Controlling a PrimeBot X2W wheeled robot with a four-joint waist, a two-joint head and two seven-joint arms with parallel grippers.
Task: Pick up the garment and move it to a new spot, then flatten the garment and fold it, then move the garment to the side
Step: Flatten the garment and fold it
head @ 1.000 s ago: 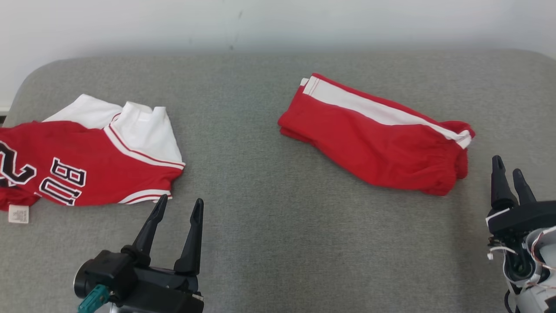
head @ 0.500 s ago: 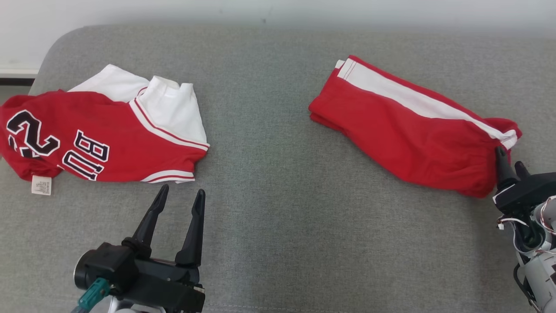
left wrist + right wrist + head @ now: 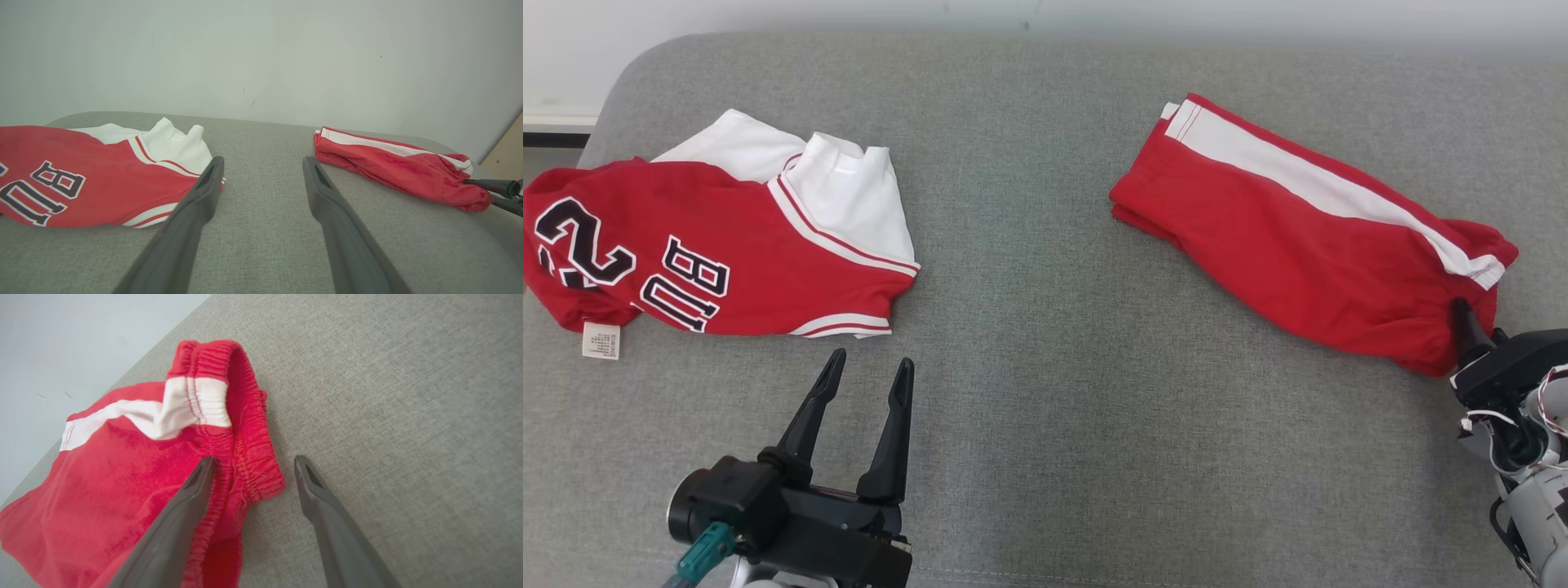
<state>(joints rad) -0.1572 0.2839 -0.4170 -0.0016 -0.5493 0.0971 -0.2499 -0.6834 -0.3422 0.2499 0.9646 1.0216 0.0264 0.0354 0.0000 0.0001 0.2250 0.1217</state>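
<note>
My right gripper (image 3: 253, 460) has reached the red shorts (image 3: 122, 469) at lower right, fingers spread astride the waistband (image 3: 212, 359), seemingly ready to pinch, while my left gripper (image 3: 872, 361) idles spread.

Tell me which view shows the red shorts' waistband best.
The right wrist view: the waistband is close, its gathered elastic clear. The head view shows it small at the right; the left wrist view, far off.

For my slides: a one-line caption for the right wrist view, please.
Open right gripper straddling the elastic waistband of red shorts on a grey cushion.
</note>
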